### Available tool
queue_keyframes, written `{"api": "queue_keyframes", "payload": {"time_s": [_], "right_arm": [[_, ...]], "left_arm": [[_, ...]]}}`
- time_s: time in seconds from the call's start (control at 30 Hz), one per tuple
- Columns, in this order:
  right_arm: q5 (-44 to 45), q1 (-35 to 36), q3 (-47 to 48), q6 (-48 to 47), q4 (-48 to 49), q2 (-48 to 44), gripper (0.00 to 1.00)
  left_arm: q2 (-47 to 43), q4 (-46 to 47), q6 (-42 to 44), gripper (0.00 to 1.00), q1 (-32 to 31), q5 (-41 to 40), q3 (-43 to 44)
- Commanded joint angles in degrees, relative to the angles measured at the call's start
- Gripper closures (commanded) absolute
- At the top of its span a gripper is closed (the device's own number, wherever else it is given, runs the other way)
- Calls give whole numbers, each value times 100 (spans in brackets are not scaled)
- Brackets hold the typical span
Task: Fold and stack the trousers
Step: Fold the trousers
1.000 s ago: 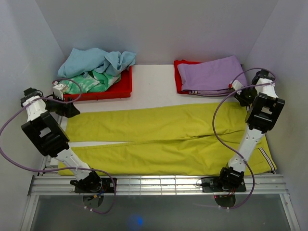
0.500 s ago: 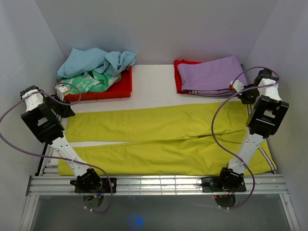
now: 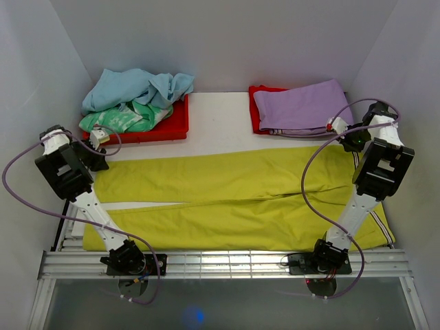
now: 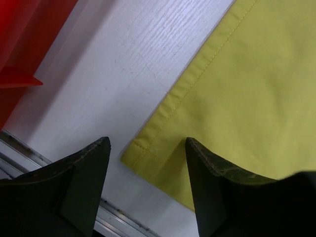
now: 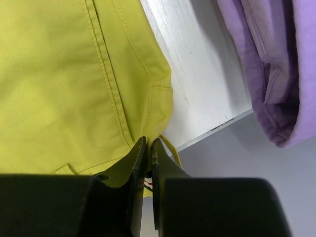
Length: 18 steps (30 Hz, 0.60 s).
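Trousers (image 3: 227, 199): one chartreuse-yellow pair, laid flat at full length across the white table (image 3: 220, 137), with the waist at the right, the hems at the left, and the legs lying side by side, one far and one near. No fold is made and nothing is stacked. Left gripper (image 4: 147, 142): jaws wide and holding nothing, straddling the far-left hem corner, one finger over bare table and the other over cloth. Right gripper (image 5: 149, 143): jaws closed to a slit, pinching the far-right waistband corner by the table edge. Far left: red tray (image 3: 175, 127) heaped with a light blue garment (image 3: 137, 86) and a green-patterned garment (image 3: 117, 120). Far right: lilac garment (image 3: 302, 103), folded, on a second red tray (image 3: 256, 93), probably the stacking place. Status, as judged: opening step, with the far edge being taken at both ends. Left to do: the left grasp, every fold, and the placing.
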Motion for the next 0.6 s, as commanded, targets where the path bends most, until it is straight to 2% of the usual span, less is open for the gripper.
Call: {"api": "queue_keyframes", "payload": {"time_s": [0.0,0.07,0.17,0.2,0.27,0.33,0.37,0.57], "right_arm": [[-135,31,45,-53,-128,-226,92],[-126,22,98,-44,-146,-226,92],[-179,31,177,0,-137,-243,92],[-240,31,265,35,-146,-244,92],[-302,22,370,219,-207,-244,92],[-407,22,572,429,-234,-261,92],[-434,22,660,483,-338,-261,92],[-838,-30,1232,571,-1209,-454,92]], "left_arm": [[88,124,279,29,-46,-175,-66],[71,124,402,42,-46,-263,-285],[27,124,482,56,-63,-369,-478],[9,124,473,66,-55,-360,-497],[-43,107,447,77,-55,-264,-488],[-193,98,281,97,-55,-141,-436],[-245,81,193,100,-55,-1,-305],[-860,-244,-388,100,138,614,84]]}}
